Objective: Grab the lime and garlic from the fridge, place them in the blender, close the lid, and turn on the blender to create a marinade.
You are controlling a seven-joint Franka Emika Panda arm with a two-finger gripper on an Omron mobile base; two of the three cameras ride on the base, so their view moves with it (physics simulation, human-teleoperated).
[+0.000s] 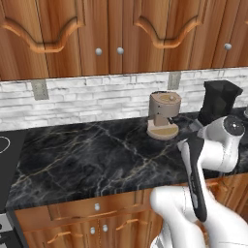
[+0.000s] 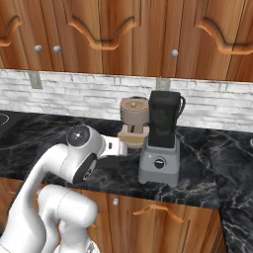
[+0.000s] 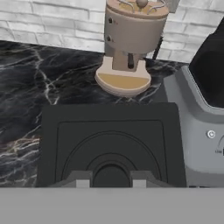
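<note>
Black marble counter (image 2: 44, 129), bare at left. Tan coffee machine (image 3: 129, 48) against white brick backsplash (image 1: 97, 97), just left of blender (image 2: 160, 143). Lid (image 3: 111, 144), flat black square, held in gripper, beside blender's grey base. Gripper (image 3: 111, 180) directly over lid, fingertips (image 3: 81, 178) closed on its raised centre knob.

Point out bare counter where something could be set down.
Widest free patch: the counter between the stovetop and the coffee machine. More room right of the blender. Crowded: coffee machine and blender cluster together.
</note>
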